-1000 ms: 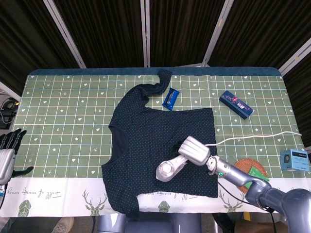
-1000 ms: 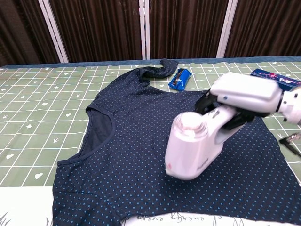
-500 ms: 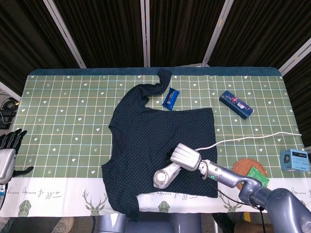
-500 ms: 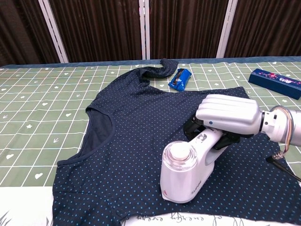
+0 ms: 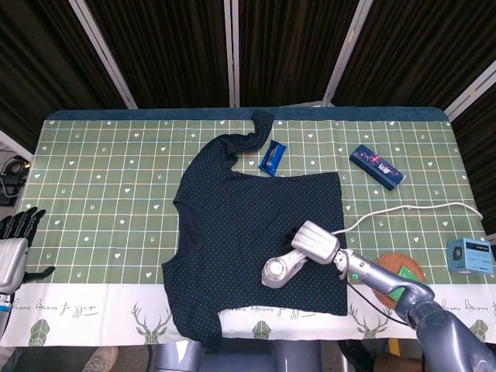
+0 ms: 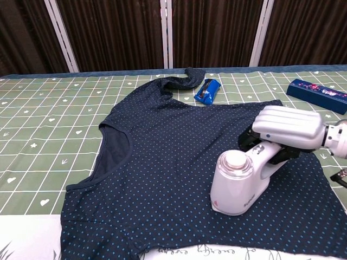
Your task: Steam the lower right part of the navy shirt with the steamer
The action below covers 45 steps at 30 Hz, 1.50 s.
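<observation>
Gripping the white steamer (image 6: 243, 181) by its handle, the right hand (image 6: 287, 129) keeps its base flat on the navy shirt (image 6: 162, 162) so steam goes into the cloth. Steamer sits lower right of frame, just below-left of the hand. Left hand (image 5: 14, 240) idles at far left edge, holding nothing, fingers apart.

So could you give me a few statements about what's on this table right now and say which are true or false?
1. The right hand holds the steamer. True.
2. The steamer stands on the shirt. True.
3. The left hand presses the shirt. False: it is at the table's left edge, away from the shirt.
4. The blue packet lies on the shirt's middle. False: it lies beside the upper sleeve.
5. The steamer has no cord. False: a white cord trails right.
</observation>
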Tool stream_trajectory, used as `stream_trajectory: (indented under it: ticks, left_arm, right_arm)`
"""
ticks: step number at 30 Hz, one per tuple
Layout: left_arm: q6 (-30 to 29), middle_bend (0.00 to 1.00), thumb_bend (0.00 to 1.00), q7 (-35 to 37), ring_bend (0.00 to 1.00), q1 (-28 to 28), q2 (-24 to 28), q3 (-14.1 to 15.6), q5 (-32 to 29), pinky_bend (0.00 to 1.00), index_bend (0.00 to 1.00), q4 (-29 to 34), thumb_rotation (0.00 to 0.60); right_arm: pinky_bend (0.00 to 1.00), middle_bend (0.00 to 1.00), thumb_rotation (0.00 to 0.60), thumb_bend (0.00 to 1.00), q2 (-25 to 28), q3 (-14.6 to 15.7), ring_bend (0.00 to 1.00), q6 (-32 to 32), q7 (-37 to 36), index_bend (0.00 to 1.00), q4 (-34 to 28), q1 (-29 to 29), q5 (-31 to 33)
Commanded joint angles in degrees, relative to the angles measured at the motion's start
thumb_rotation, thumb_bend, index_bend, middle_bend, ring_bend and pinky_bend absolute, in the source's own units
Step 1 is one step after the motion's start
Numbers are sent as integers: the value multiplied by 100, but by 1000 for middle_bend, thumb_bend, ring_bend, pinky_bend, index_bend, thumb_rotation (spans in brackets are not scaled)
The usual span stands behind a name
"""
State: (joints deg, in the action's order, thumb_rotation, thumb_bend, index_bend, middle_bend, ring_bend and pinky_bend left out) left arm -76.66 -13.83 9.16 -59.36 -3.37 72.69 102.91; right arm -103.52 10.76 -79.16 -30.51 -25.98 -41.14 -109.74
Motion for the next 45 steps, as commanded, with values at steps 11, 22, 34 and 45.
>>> stream_trajectory:
  ticks: [11,22,34,45]
  left_arm:
    - [3,0,0,-127,0,22,-68,20,-14,0,0,-1,600]
    - [-31,0,0,-158,0,20,-75,30,13,0,0,29,600]
    - [-27,0,0,-123,0,25,-56,24,2,0,0,21,600]
    - [-27,0,0,-67,0,21,-30,26,11,0,0,27,600]
  right_arm:
    - [923,669,600,873,-90,71,662,-245,-992,799,1413,598,330]
    - [923,669,600,882,-182,255,662,-439,-1054,795,1442,568,229]
    - [923,669,600,881,-365,530,662,-961,-905,794,1073,311,-86]
    - [923,669,600,876,-393,709,662,-1221,-524,794,766,201,-299]
